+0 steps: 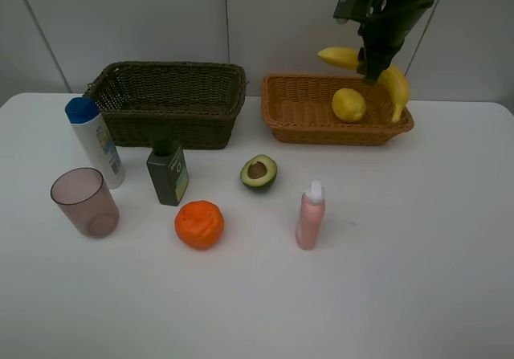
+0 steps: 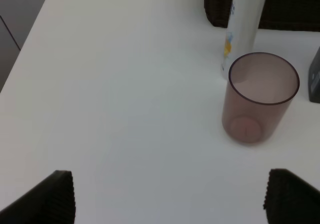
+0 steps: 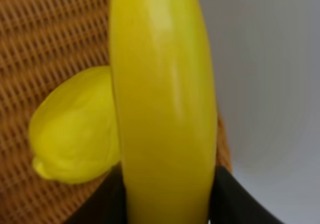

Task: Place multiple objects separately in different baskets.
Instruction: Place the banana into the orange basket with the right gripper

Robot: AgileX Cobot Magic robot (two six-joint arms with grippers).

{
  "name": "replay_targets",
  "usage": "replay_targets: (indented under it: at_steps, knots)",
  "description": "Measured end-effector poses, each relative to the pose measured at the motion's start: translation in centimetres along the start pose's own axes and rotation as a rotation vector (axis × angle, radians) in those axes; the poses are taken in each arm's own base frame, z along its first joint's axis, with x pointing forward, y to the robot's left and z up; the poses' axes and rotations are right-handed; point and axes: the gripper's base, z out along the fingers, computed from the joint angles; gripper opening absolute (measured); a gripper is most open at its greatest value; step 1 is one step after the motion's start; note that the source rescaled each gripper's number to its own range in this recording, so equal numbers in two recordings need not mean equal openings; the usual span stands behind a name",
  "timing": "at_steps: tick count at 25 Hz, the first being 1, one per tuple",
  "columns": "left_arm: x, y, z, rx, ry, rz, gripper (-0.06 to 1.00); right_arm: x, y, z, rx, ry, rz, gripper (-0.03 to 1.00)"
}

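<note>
While right end effector (image 1: pixel 371 70) clamps the banana (image 1: pixel 396 87), left end effector (image 2: pixel 167 199) gapes empty; labels (image 1: pixel 106 146) illegible.

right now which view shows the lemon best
The exterior high view: the lemon shows whole, lying in the orange-tan basket. The right wrist view has it close but partly hidden behind the banana. The left wrist view does not show it.

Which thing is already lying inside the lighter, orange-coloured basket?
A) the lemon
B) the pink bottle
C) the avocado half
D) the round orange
A: the lemon rests inside the orange-tan basket, while the avocado half, orange and pink bottle are out on the white table.
</note>
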Motion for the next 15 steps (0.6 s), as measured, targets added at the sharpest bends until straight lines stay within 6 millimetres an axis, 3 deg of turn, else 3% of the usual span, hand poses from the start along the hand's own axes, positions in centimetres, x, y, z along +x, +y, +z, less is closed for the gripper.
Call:
replay_targets:
  at_steps: [15]
  knots:
    - [0.0, 0.0, 0.0, 0.0, 0.0, 0.0, 1.0, -0.6, 1.1, 4.2, 0.038, -0.044, -0.104, 0.03]
